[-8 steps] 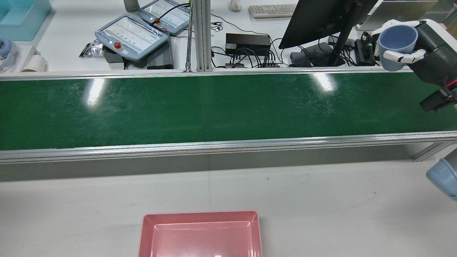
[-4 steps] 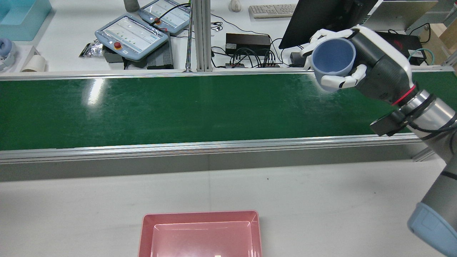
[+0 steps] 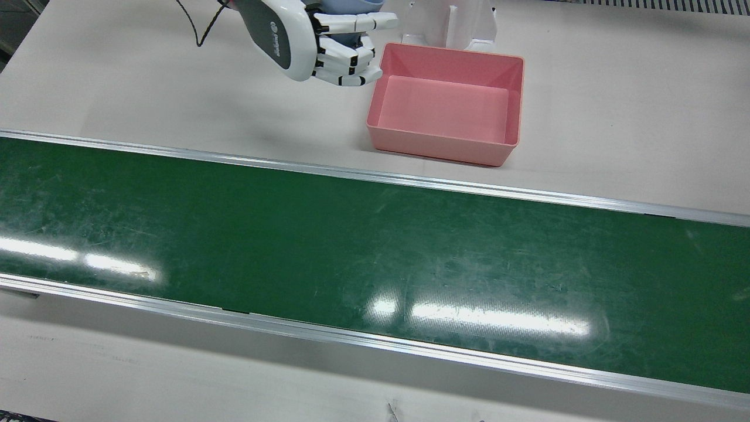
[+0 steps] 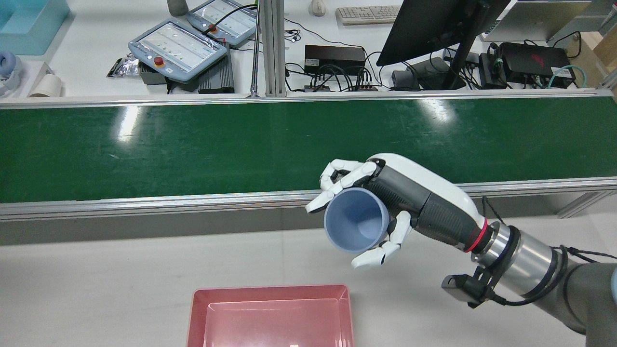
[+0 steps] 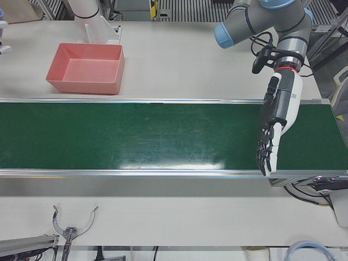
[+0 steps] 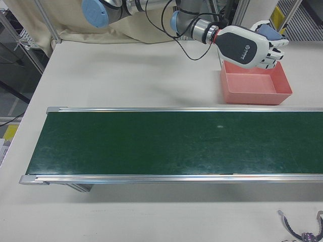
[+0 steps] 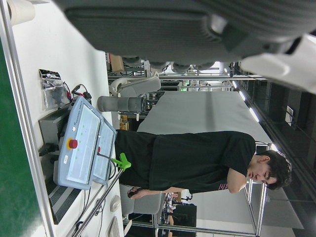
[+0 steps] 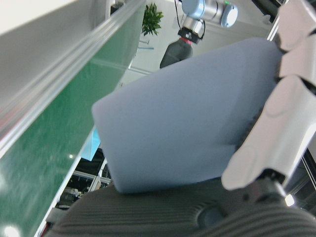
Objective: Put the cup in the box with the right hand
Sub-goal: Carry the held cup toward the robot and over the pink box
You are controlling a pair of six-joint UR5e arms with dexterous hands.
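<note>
My right hand (image 4: 395, 202) is shut on a light blue cup (image 4: 356, 226), which it holds tilted in the air, mouth toward the rear camera. It hovers above the white table between the belt's near rail and the pink box (image 4: 270, 289), a little right of the box. In the front view the hand (image 3: 310, 41) is just left of the box (image 3: 439, 146). The right-front view shows the hand (image 6: 250, 48) and cup (image 6: 272, 31) above the box (image 6: 255, 95). The cup (image 8: 197, 128) fills the right hand view. My left hand (image 5: 274, 128) is open, fingers straight, over the belt's end.
A long green conveyor belt (image 4: 193, 144) with aluminium rails crosses the station. Beyond it are teach pendants (image 4: 178, 46), a monitor (image 4: 434, 24) and cables. A white pedestal (image 3: 448, 23) stands right behind the box. A person (image 7: 197, 158) stands beyond the far desk.
My right hand has carried the cup from the far right beyond the belt, across the belt and left to above the table near the pink box.
</note>
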